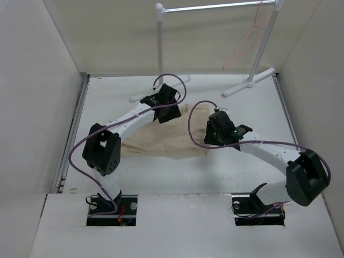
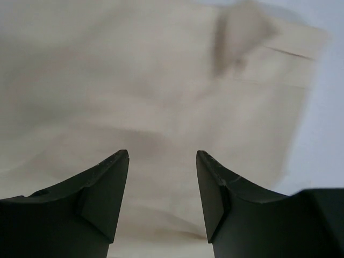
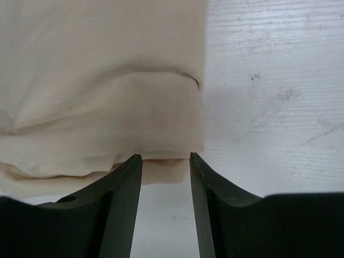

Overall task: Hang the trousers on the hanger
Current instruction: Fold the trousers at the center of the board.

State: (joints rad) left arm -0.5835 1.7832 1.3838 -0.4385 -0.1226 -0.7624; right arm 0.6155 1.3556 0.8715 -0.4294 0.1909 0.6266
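Half parted, gripping nothing: black left pincer (image 2: pixel 162 153) above soft cream cotton trousers (image 2: pixel 161 80). Black right pincer (image 3: pixel 165 156) likewise parted, tips at a folded edge. Spread creased mid white table (image 1: pixel 177 172). At one o'clock, thin pink wire hanger (image 1: pixel 244 45) on white pipe rack (image 1: pixel 160 37).

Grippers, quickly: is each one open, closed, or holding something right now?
Left gripper: open above the trousers, holding nothing.
Right gripper: open at the trousers' edge, holding nothing.

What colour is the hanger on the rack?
Pink-red hanger, a thin wire, clearest in the top view.
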